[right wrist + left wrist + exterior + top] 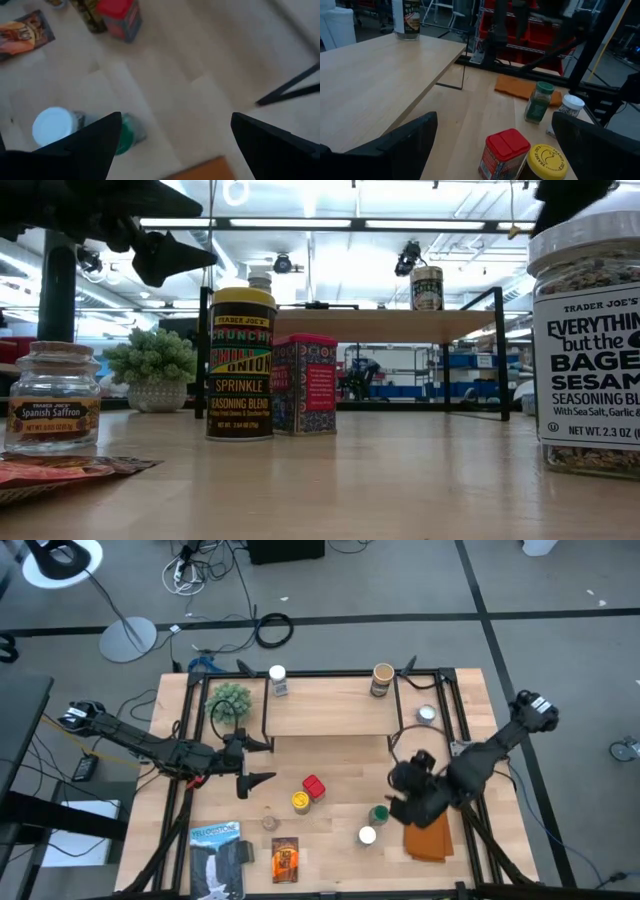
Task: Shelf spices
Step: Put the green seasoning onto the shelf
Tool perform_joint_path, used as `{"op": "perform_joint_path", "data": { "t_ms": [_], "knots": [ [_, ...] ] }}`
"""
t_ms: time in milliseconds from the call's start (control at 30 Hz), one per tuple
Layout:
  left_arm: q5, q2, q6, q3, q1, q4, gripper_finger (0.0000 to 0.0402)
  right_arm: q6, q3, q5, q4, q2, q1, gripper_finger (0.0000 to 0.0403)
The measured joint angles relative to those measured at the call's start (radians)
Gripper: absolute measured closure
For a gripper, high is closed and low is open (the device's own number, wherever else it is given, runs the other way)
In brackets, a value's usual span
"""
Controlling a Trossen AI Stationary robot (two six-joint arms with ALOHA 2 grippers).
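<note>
The shelf [330, 708] stands at the table's far middle with a white-lidded jar [277, 680] and a tan-lidded jar [382, 680] on its top board. On the table in front stand a red box [313, 786], a yellow-lidded jar [300, 802], a green-lidded jar [378, 813], a white-lidded jar [367, 835] and a small saffron jar [52, 398]. An orange-brown packet [285, 858] lies flat near the near edge. My left gripper [258, 762] hovers open, left of the red box [503, 152]. My right gripper [176, 120] hangs open above the green-lidded jar [127, 135], touching nothing.
A small potted plant [230, 700] sits beside the shelf's left legs. One more jar [427, 715] stands right of the shelf. A blue-and-white flat package [217, 858] lies near the near-left corner, and a folded orange cloth [430, 838] lies under the right arm.
</note>
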Motion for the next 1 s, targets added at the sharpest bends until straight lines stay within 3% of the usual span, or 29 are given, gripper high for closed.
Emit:
{"op": "perform_joint_path", "data": {
  "t_ms": [500, 1000],
  "knots": [
    [0.000, 0.000, 0.000, 0.000, 0.000, -0.001, 0.0003, 0.320, 0.000, 0.006, 0.109, 0.191, 0.224, 0.0030],
    [0.000, 0.000, 0.000, 0.000, 0.000, -0.003, 0.0003, 0.411, 0.000, -0.031, 0.112, 0.397, 0.247, 0.0039]
  ]
}}
